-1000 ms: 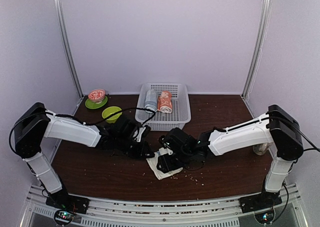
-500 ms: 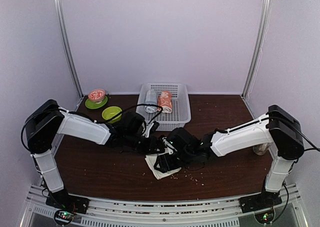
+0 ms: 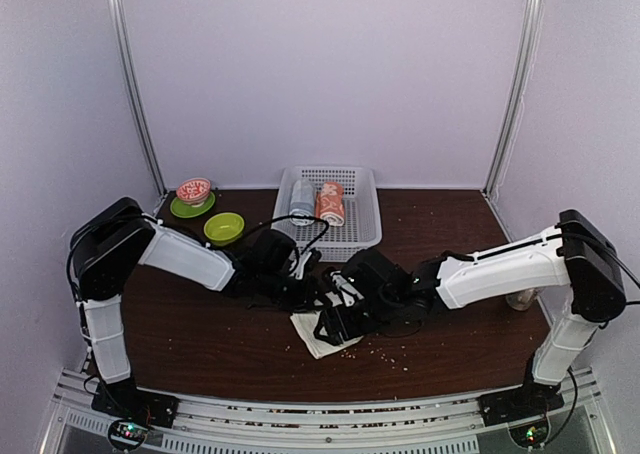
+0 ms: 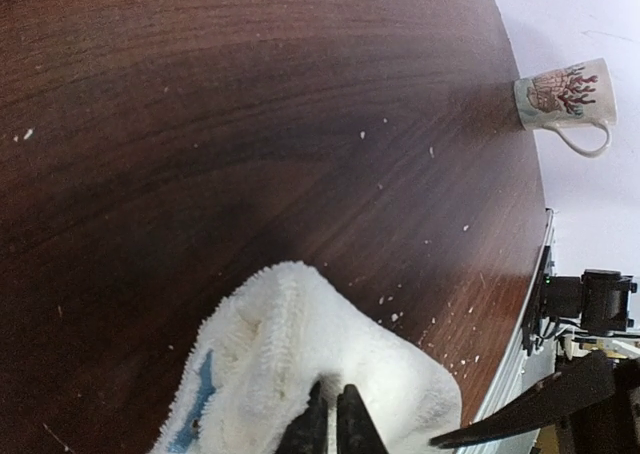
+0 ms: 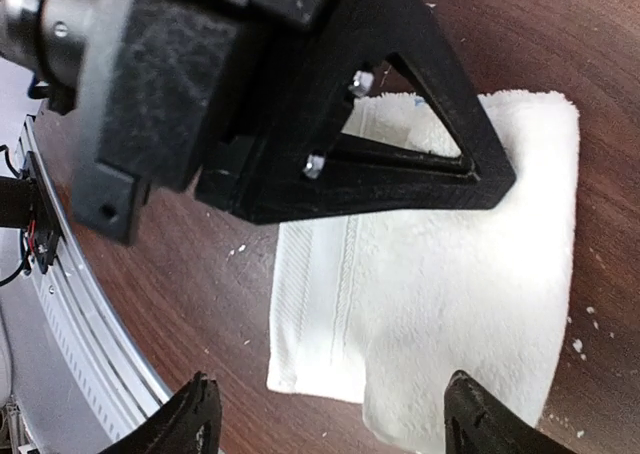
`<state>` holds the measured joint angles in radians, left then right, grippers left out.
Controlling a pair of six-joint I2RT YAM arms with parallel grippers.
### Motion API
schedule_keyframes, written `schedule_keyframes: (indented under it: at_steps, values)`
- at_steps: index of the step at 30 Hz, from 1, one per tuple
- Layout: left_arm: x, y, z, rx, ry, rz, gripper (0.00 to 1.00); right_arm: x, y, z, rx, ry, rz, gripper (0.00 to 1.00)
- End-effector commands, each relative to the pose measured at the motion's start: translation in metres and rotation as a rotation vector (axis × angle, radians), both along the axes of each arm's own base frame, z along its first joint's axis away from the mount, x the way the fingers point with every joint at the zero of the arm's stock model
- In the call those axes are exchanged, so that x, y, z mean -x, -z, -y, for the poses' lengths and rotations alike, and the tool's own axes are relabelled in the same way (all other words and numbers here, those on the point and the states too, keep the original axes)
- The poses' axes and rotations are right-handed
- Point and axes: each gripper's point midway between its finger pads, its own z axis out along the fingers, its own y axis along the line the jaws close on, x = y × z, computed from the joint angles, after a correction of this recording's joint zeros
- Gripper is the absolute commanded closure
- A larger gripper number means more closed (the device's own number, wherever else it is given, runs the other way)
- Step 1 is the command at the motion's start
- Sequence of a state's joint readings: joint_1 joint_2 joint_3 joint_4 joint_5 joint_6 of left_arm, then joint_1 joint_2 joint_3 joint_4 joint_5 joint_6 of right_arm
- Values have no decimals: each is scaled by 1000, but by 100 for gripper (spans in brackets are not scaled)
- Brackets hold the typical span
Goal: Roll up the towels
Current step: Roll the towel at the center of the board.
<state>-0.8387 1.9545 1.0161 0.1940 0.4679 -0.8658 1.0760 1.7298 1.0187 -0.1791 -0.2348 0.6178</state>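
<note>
Towels: the cream towel (image 3: 316,338) lies folded near the middle of the tabletop (image 3: 200,334), not yet rolled; the orange towel (image 3: 330,204) sits as a roll in the basket (image 3: 366,230) at the back, beside a grey roll (image 3: 301,200); so I judge two towels done and the cream one in hand. The left gripper (image 4: 335,424) is pinched tight on a raised fold at the cream towel's edge; the right gripper (image 5: 335,416) hovers just above the same towel, jaws spread wide, holding nothing. This looks like the start of the roll. Next, probably, the lifted edge must be turned over onto the cloth, while the right gripper pins or catches the other side so the towel neither slides nor unfolds; the two grippers are crowded together, so collision is a risk. A mug (image 4: 565,99) at the tabletop's edge bears a red branching print, no words; a blue mark (image 4: 200,384) on the cream towel may be a label, unreadable; no brand shows.
</note>
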Motion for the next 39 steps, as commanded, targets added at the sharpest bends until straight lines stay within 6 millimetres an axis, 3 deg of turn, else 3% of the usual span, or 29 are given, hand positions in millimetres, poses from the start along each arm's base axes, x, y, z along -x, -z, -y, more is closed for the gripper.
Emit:
schedule_keyframes:
  at_steps: [1, 5, 9, 19, 22, 24, 29, 31, 35, 39]
  values:
    - [6, 23, -15, -50, -25, -34, 93, -2, -17, 22, 4, 40, 23, 23]
    - [10, 23, -20, -50, -23, -28, 93, -23, -14, 41, -42, 174, 4, 25]
    - [13, 23, -28, -74, -25, -10, 93, -38, 1, 53, -116, 266, -81, 29]
    - [20, 28, -39, -106, -23, -10, 94, -42, 12, 27, -226, 226, -194, 27]
    - [21, 28, -42, -111, -26, -9, 94, -40, 16, 23, -223, 214, -213, 31]
    - [23, 30, -43, -115, -25, -11, 94, -39, 19, 22, -219, 205, -220, 36]
    - [23, 28, -44, -113, -24, -9, 94, -37, 19, 18, -125, 160, -167, 70]
    - [22, 24, -44, -110, -25, -2, 94, -36, 19, 18, -67, 143, -128, 79]
    - [23, 12, -46, -103, -29, 16, 94, -38, 14, 21, 58, 122, -15, 88]
    - [27, -4, -51, -77, -38, 35, 93, -34, 11, 23, 164, 94, 65, 89]
